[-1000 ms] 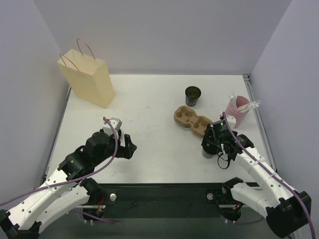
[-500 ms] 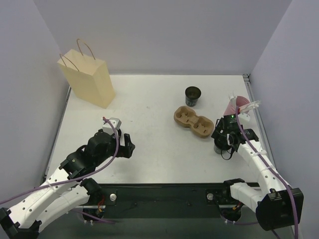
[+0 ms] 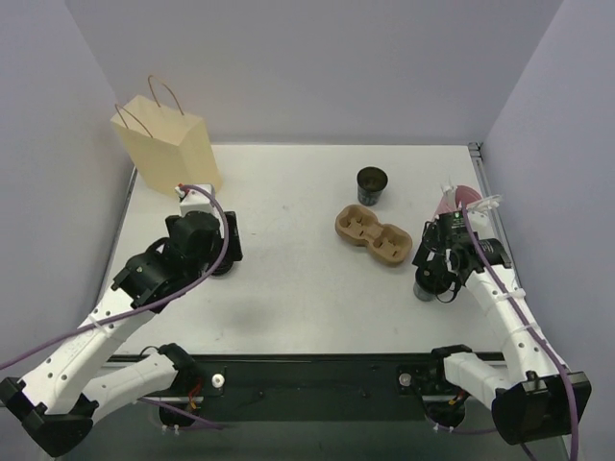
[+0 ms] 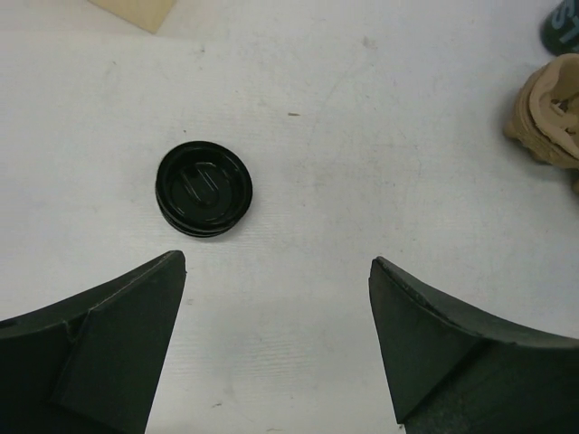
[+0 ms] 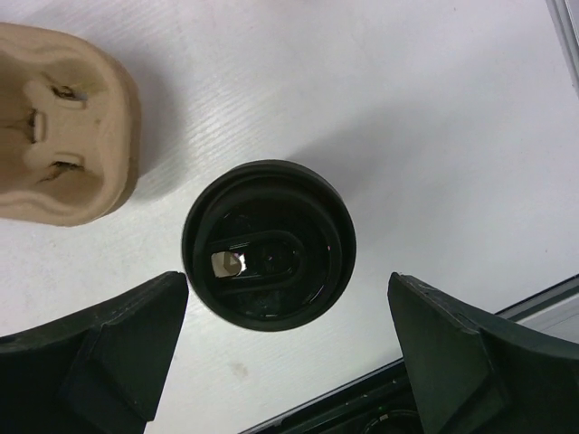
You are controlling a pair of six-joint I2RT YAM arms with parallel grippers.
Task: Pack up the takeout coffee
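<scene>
The right hand (image 5: 288,282) is spread apart over the coffee cup (image 5: 269,244) by the right edge of the tabletop (image 3: 307,288), the left hand (image 4: 277,271) likewise over a lid (image 4: 204,189). The cup could be tipped by off-centre closing.

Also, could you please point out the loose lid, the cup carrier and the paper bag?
loose lid (image 4: 204,190), left wrist view, centre of its top.
cup carrier (image 3: 373,234), top view, middle between its wells.
paper bag (image 3: 173,158), top view, front face.

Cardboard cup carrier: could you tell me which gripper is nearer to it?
Right. The right gripper hangs over the lidded cup just beside the carrier; the left gripper is far off to its left, by a loose lid.
</scene>
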